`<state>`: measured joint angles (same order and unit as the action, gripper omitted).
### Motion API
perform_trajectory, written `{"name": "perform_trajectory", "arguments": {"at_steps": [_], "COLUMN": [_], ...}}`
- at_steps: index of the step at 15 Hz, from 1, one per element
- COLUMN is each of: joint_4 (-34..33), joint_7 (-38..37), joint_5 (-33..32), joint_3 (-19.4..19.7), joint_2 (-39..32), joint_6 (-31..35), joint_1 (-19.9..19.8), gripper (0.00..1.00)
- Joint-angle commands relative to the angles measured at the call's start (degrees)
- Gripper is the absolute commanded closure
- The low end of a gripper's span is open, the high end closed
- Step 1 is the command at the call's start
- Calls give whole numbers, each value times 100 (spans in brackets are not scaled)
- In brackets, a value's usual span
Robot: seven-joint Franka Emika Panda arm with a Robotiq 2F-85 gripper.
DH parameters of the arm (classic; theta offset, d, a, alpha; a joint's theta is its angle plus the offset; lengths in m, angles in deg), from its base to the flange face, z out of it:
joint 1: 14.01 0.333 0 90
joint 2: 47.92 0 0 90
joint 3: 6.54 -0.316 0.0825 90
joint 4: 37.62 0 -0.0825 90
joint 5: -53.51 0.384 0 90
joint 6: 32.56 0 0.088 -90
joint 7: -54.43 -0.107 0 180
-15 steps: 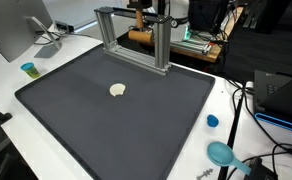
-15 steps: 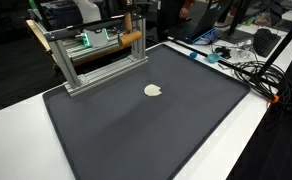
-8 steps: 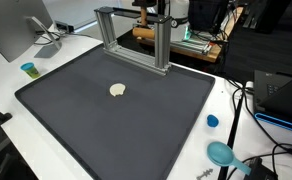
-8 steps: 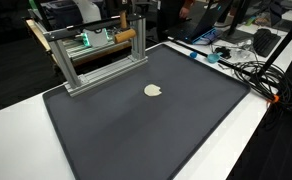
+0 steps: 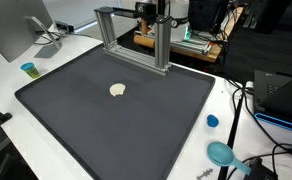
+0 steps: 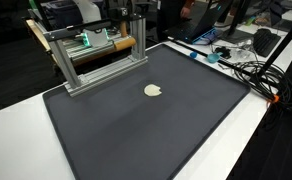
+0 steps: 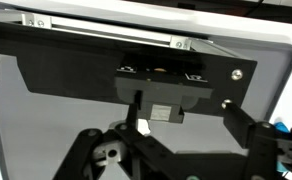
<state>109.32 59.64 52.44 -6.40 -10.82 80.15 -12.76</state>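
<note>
Behind the silver aluminium beam-and-post frame (image 5: pixel 121 12), at the far edge of the black rectangular mat (image 5: pixel 106 125): one pale-brown wooden cylinder (image 6: pixel 123 43), lying level, seemingly because the black gripper (image 5: pixel 146 9) just above had its fingers spread, clasping nothing; small cream disc (image 5: pixel 117 90) lay well apart, mid-mat.

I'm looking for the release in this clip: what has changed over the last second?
The wooden rod has dropped a little behind the metal frame. The gripper above it has opened, apparently letting the rod go. The cream disc, the black mat and the frame have stayed where they were.
</note>
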Motion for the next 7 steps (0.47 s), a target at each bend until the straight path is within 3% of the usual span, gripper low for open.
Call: {"name": "perform_trajectory", "arguments": {"at_steps": [1, 6, 7], "joint_4": [123, 405, 44], "joint_7": [-175, 426, 150], "joint_5": [-30, -249, -134], "joint_3": [23, 125, 65], "joint_2": [434, 1642, 929], "joint_6": [-6, 219, 89], "joint_1": [-86, 16, -32], "gripper": [0, 0, 0]}}
